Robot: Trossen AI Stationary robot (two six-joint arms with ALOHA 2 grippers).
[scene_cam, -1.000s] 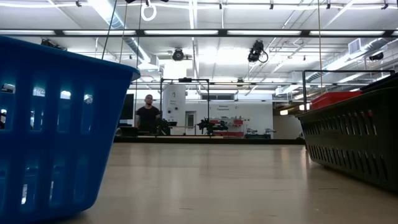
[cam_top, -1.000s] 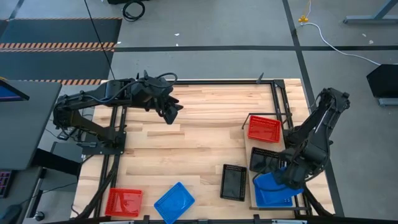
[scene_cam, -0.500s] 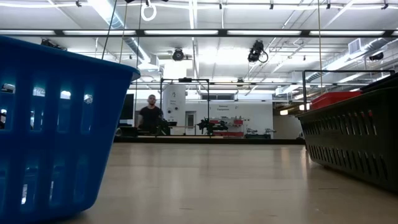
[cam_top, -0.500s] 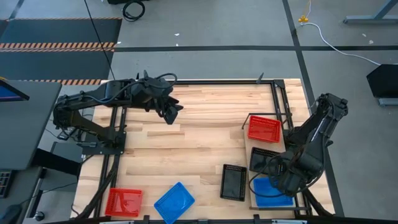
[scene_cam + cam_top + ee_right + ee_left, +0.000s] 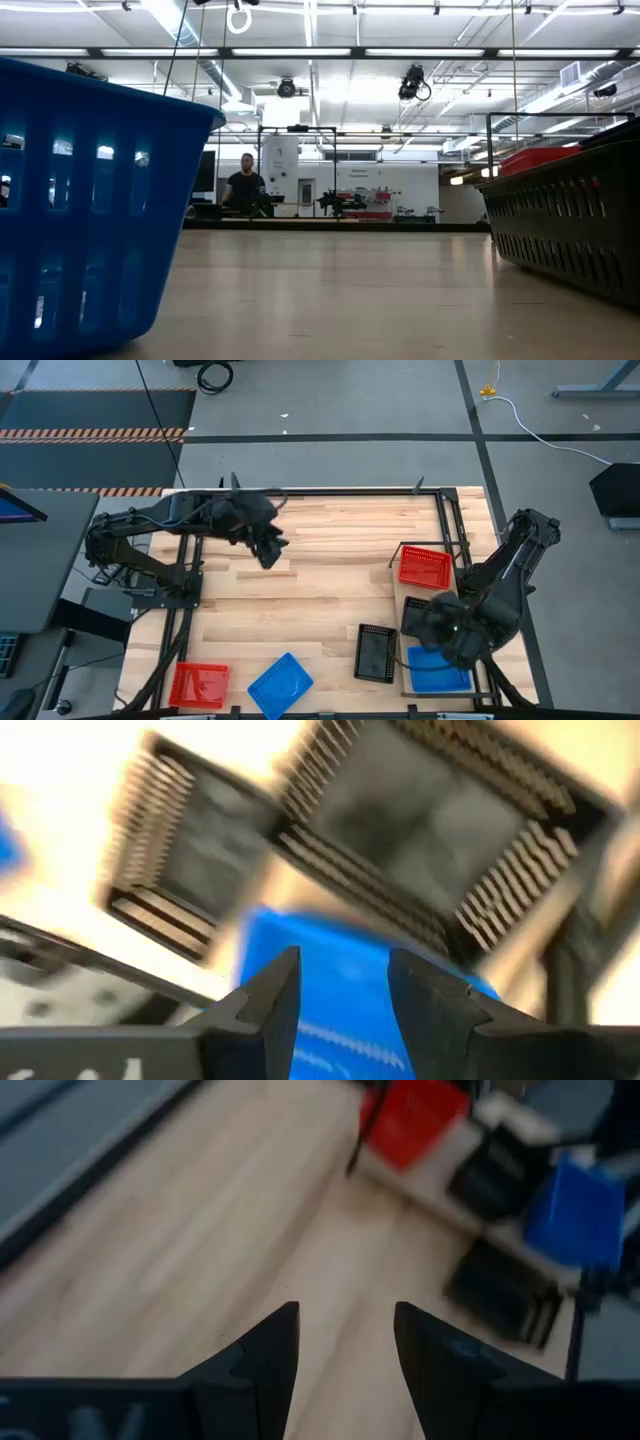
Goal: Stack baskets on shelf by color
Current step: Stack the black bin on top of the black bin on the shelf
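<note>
The right gripper (image 5: 445,622), fingers apart and empty, hangs at 4 o'clock over the shelf (image 5: 470,585), above a blue basket (image 5: 437,668). The left gripper (image 5: 268,552), open, waits at 11 o'clock.

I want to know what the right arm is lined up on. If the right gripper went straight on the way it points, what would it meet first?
Most likely the blue basket on the shelf: it fills the gap between the right gripper's open fingers. A black basket lies just beyond. The picture is blurred, so depth is uncertain.
</note>
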